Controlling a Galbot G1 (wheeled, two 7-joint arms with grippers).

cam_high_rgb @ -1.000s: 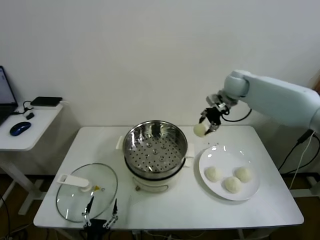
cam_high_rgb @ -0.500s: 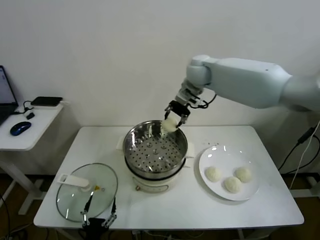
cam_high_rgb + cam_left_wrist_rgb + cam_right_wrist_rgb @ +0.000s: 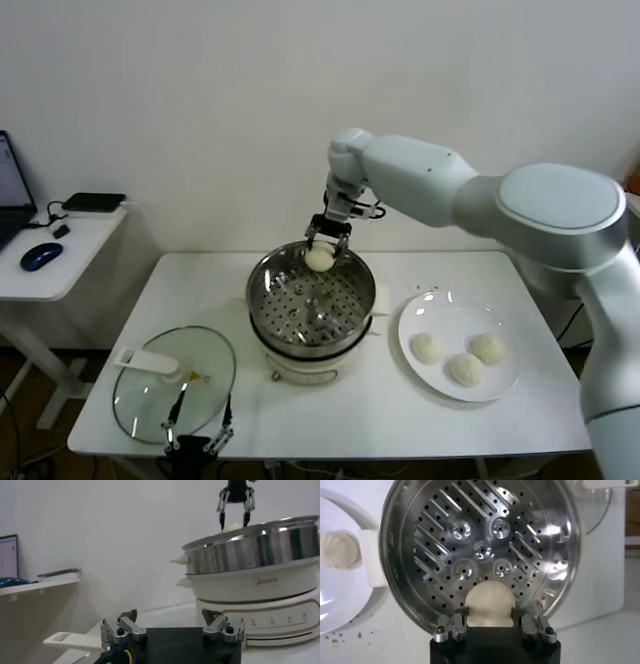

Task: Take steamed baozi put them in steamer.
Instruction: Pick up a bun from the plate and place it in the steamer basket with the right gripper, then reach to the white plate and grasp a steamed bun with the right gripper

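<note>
Steel steamer (image 3: 311, 300) on the white counter (image 3: 400, 420), directly beneath the right gripper (image 3: 320, 252); its jaws pinch one steamed baozi (image 3: 319, 259) over the far rim, above the perforated floor. Three more baozi (image 3: 466, 368) lie on a white plate (image 3: 440, 310), well apart from the jaws. Left gripper (image 3: 172, 630) rests low near the glass lid (image 3: 150, 395), jaws spread.

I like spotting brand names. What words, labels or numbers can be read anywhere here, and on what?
"Midea": grey lettering on the steamer, on its white base, seen in the left wrist view.
Small marks along the base's lower control strip: too small to read.
Laptop screen: nothing legible.
</note>
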